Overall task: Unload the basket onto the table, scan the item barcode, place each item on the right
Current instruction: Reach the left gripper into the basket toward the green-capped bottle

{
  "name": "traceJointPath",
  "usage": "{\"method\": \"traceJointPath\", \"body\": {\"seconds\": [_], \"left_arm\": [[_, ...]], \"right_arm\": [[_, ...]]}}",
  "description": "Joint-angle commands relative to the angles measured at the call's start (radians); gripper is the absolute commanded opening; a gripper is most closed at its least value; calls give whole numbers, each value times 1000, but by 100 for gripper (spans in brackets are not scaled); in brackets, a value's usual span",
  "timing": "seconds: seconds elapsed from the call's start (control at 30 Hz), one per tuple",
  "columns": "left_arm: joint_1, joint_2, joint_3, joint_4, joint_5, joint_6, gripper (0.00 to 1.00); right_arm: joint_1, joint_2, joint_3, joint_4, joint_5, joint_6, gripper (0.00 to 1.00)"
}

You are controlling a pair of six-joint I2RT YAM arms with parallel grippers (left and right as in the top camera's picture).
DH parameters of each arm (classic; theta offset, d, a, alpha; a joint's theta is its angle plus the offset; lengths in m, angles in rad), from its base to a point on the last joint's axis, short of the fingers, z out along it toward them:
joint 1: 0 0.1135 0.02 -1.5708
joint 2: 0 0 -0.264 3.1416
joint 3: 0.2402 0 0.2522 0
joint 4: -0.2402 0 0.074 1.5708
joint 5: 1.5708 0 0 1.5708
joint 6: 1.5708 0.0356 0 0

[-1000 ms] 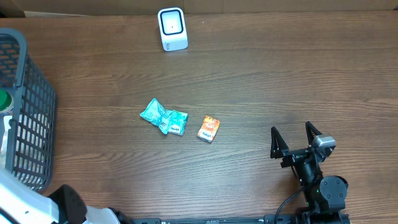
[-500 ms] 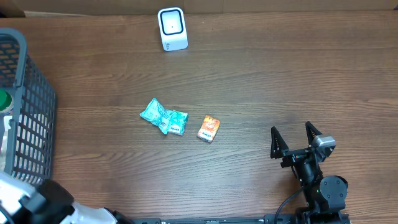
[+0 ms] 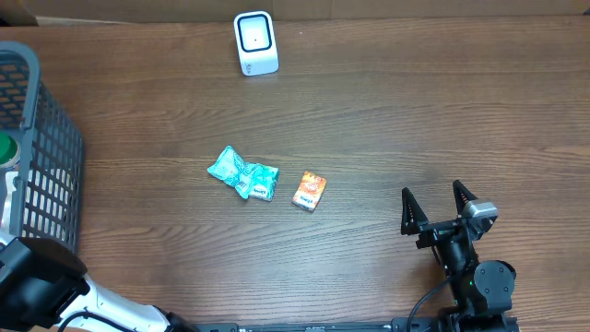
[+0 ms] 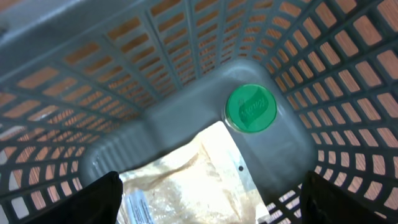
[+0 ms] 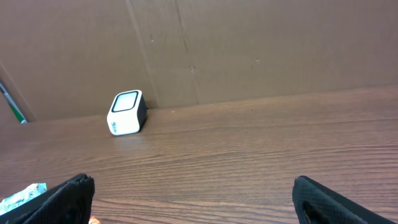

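Bench [image 3: 387,111]: dark brown wood-grain top, grain running left to right, matte, with no marks that can be made out. A plain cardboard wall [image 5: 249,50] stands along the far edge, with creases and seams showing in the right wrist view.

Scanner [image 3: 255,41]: a small white block with a pale, dark-rimmed window. It stands upright near the far edge, left of centre and close to the cardboard.

Mid-bench: a crumpled teal packet [image 3: 241,173] lies flat. A small orange box [image 3: 310,191] lies just beside it on the right, and the two are not touching. Both are well apart from the scanner.

Grey lattice basket [image 3: 46,175]: sits at the left edge of the bench. The left wrist view looks down into it. A round green cap [image 4: 250,108] sits in one corner of the floor, and a pale crinkled packet [image 4: 186,180] lies flat next to it with a printed label near one end. I cannot tell whether cap and packet touch.

Left hand [image 4: 211,199]: it hangs over the inside of the basket. The two dark fingers are spread wide at the frame's lower corners, and nothing is gripped between them. The left arm [image 3: 41,281] shows at the near-left corner in the overhead view.

Right hand [image 3: 435,205]: it is well above the near-right of the bench and points toward the far wall. The fingers are fully apart and hold nothing. It is well clear of the box and the packet.
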Motion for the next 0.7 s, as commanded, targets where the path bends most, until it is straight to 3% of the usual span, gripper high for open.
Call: {"method": "traceJointPath", "body": {"seconds": [0.0, 0.67], "left_arm": [[5, 10, 7, 16, -22, 50, 76], [1, 118, 7, 25, 48, 145, 70]], "right_arm": [[5, -8, -11, 3, 6, 2, 100], [5, -8, -11, 4, 6, 2, 100]]}}
